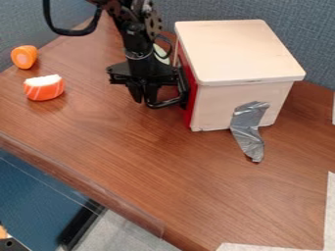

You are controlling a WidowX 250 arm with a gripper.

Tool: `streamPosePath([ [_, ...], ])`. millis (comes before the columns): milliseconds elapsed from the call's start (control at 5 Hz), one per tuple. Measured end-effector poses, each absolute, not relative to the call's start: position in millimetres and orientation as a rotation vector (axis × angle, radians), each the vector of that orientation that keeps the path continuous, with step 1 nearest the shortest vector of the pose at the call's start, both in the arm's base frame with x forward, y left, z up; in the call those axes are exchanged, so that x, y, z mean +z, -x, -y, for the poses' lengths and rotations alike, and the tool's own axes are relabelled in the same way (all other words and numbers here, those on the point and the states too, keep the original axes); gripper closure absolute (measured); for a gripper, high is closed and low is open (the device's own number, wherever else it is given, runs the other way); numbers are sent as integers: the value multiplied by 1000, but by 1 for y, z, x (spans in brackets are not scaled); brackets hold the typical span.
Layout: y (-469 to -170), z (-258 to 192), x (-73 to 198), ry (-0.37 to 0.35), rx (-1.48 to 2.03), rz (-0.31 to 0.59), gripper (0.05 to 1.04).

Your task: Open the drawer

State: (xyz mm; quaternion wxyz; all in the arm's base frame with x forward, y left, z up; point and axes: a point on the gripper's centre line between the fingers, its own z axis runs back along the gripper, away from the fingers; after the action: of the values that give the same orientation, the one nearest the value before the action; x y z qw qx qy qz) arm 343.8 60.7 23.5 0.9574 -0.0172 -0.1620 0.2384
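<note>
On the table (157,169), at far left, stands an orange cylindrical piece (23,57); near it lies a white-topped orange piece (44,88). Next, the hand (143,93) points down beside the drawer's red front (191,105); it is mostly closed, but its hold cannot be determined. The drawer is in the pale box (239,51), on its left side. Silver tape (247,128) runs from box to table.

Striped orange piece (44,89): I see it lying white-topped on my table (150,169)
Orange round piece (24,57): near it, pale-centred
Partition (222,9): blue-grey, behind my table
</note>
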Motion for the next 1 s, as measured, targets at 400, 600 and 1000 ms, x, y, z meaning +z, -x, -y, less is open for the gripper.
streamPosePath([
  [400,-321,-90,23,24,552,319,906],
  [600,-312,-100,25,15,561,320,915],
  [1000,-296,-113,30,6,586,318,926],
])
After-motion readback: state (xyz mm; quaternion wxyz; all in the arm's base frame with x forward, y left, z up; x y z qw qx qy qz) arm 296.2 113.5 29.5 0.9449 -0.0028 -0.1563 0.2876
